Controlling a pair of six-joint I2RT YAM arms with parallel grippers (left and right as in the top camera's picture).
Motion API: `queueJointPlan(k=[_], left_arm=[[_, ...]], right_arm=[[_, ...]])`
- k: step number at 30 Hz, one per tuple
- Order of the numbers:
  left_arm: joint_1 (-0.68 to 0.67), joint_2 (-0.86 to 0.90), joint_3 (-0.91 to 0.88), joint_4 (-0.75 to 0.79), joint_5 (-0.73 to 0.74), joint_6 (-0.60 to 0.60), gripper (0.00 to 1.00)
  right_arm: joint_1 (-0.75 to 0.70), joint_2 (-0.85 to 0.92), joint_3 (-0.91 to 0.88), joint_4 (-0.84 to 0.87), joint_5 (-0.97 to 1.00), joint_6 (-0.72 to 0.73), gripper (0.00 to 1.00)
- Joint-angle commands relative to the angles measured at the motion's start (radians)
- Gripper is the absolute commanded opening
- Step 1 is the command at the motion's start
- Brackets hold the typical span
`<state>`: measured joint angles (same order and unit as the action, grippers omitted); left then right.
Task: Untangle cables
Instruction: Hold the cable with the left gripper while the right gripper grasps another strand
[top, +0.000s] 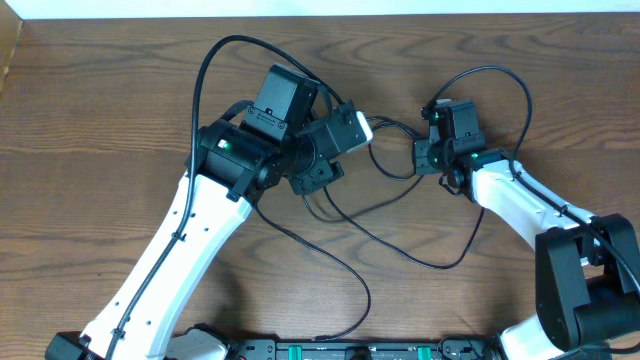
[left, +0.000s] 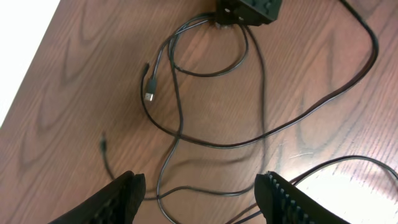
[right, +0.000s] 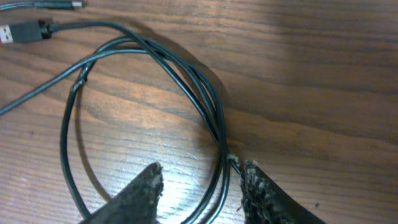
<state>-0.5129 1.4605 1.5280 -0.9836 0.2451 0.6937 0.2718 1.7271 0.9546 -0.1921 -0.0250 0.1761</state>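
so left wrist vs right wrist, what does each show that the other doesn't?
Left wrist only: the left gripper with its jaws wide apart above the table, nothing between them; the wider spread of the black cables; a plug end lying free; the right gripper's body at the top edge.
Right wrist only: the right gripper close up, with cable strands running between its fingers; whether they are clamped is unclear.
Both: the same looped black cables on the wooden table.
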Motion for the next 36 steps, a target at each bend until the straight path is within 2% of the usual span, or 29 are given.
queueJointPlan(k=[1, 6, 28, 32, 36], left_arm=[[0.003, 0.007, 0.003, 0.002, 0.036, -0.012, 0.62], [0.003, 0.008, 0.003, 0.001, 0.063, -0.012, 0.63], [0.003, 0.008, 0.003, 0.002, 0.080, -0.011, 0.64], [0.003, 0.008, 0.003, 0.001, 0.080, -0.011, 0.63], [0.003, 0.008, 0.003, 0.002, 0.080, -0.011, 0.64]], right_arm=[[0.004, 0.010, 0.012, 0.004, 0.019, 0.002, 0.32], [0.005, 0.039, 0.012, 0.002, 0.019, 0.003, 0.28], [0.040, 0.124, 0.012, 0.005, 0.019, 0.011, 0.30], [0.040, 0.124, 0.012, 0.009, 0.019, 0.011, 0.22], [0.040, 0.124, 0.012, 0.010, 0.019, 0.011, 0.03]])
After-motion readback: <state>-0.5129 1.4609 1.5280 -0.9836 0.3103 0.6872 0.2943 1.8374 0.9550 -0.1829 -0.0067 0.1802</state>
